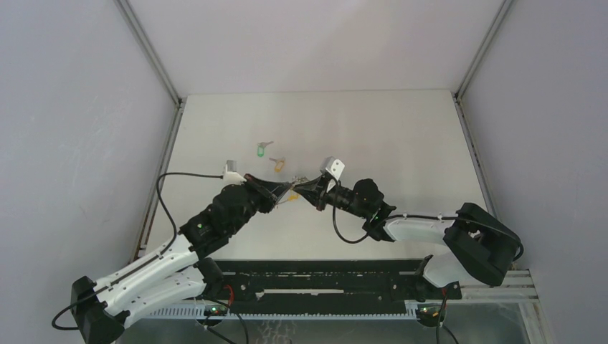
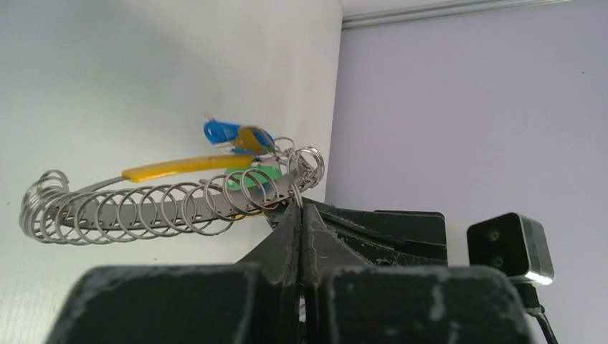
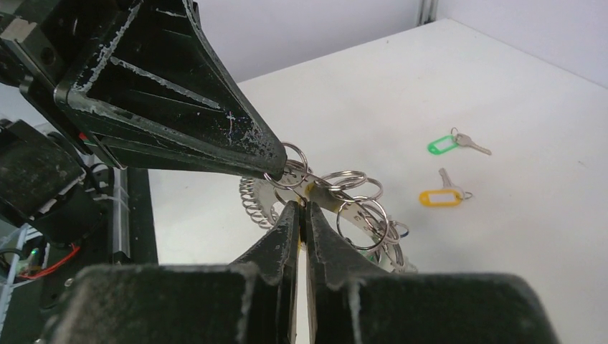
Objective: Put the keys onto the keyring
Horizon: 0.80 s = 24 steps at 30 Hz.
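**Ana:** Desk (image 1: 401, 143) looks harmless. Where is the risk?

**Ben:** At the keyring (image 2: 143, 208). The left pincer (image 2: 301, 215) is clenched on one of its small rings. The right pincer (image 3: 302, 215) comes at the keyring from the opposite side, also clenched, and seems to nip a ring right beside the first.

**Ana:** So two grips almost touching.

**Ben:** Yes. If the arms pull apart unevenly, I expect a thin ring slips out of one set of tips. The long row of rings then swings from the other grip, or drops. A twist could also tangle the yellow and blue tags among the rings.

**Ana:** And the keys?

**Ben:** The green-tagged key (image 3: 444, 145) and an orange-tagged key (image 3: 439, 198) lie loose on the far side of the keyring, well apart from it. Neither is threaded yet, and I cannot find the third. With both pincers busy on the keyring, nothing is free to fetch a key. Letting go to fetch one could lose the ring that is pinched now.
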{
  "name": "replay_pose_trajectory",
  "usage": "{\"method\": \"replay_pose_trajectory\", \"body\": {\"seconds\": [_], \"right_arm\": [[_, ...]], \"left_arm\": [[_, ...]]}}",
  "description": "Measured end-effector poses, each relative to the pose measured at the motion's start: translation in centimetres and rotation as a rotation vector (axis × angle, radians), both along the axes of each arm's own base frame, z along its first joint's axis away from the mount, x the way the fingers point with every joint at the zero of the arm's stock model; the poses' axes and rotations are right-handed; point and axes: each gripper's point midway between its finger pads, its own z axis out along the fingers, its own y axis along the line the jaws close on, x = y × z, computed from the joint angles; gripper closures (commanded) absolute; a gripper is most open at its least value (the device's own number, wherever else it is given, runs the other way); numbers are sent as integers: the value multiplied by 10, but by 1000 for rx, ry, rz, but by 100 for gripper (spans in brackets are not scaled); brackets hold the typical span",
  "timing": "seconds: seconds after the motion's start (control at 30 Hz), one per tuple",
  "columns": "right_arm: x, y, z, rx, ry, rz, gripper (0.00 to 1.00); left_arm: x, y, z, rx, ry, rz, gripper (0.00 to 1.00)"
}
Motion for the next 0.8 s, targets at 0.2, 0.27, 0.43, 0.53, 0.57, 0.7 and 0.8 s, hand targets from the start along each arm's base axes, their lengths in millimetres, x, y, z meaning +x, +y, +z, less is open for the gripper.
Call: {"method": "replay_pose_trajectory", "body": {"seconds": [0.2, 0.27, 0.43, 0.53, 0.57, 0.7, 0.8], "right_arm": [[-3, 2, -12, -85, -46, -60, 100], [-2, 2, -16, -112, -63, -91, 100], [4, 1, -17, -162, -104, -172, 100], [4, 0, -18, -181, -123, -200, 100], [5, 0, -18, -186, -130, -209, 100], [5, -1, -18, -209, -151, -207, 96], [3, -4, -17, -226, -170, -170, 85]], "left_arm": [[-4, -1, -9, 10, 40, -14, 100], [-5, -3, -12, 13, 53, -20, 100], [-5, -5, -15, 7, 68, -29, 100], [-5, -7, -15, -4, 79, -29, 100], [-5, -7, -15, -6, 81, -29, 100], [-5, -8, -16, -23, 96, -30, 100], [-5, -9, -18, -37, 103, -37, 100]]}}
